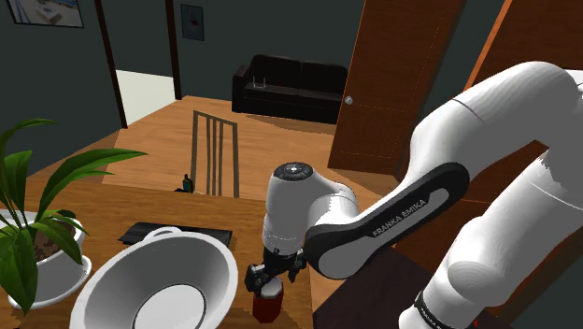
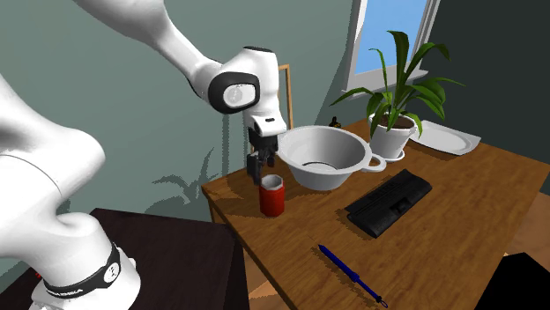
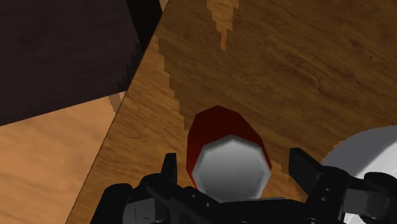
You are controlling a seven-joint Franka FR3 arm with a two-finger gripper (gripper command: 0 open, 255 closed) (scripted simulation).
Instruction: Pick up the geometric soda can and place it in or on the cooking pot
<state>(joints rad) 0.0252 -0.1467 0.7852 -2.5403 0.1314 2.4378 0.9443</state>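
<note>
The soda can, red-bodied with a pale grey faceted top, stands upright on the wooden table, close to the table's corner nearest the robot's dark stand. The claw hangs straight above it, pointing down. In the wrist view the two black fingers stand wide apart, one to each side of the can's top with bare wood showing in both gaps, so the claw is open and has hold of nothing. The can's long axis is vertical and runs nearly along the claw's own line, so the coming move looks like a plain straight drop around the can before the fingers close on its sides. The cooking pot, a broad white bowl-shaped vessel with small side handles, sits just beside the can. In the second exterior view it lies to the can's right and a little farther back, so the carry afterwards should be short: up, across and over the rim. Elsewhere on the table lie a black keyboard and a blue pen, and a leafy plant stands in a white planter beyond the pot. The room has grey-green walls, a wooden floor, a dark sofa and a brown wooden door.
</note>
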